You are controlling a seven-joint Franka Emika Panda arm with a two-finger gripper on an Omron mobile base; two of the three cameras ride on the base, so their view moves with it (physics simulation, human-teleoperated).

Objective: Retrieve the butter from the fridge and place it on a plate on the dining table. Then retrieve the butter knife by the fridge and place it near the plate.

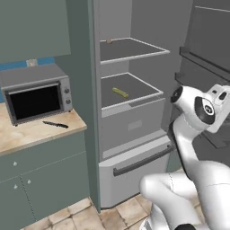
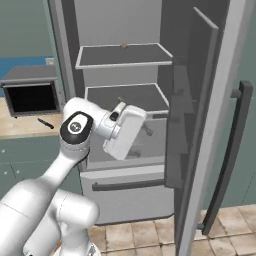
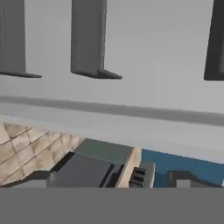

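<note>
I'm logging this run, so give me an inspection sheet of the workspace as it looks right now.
Surface: wooden counter left of the fridge, tiled floor below.
Job's things: fridge door open; butter lies on the middle shelf; butter knife lies on the counter before the toaster oven.
Clutter: small brown item on the top shelf.
Claw: open, holding nothing; arm raised at the open fridge.
Cables: nothing seen.
Surroundings: grey-green cabinets, blue wall strip.

Two base views from behind the arm, both on the open fridge (image 1: 130, 112); hand view close, rolled
</note>
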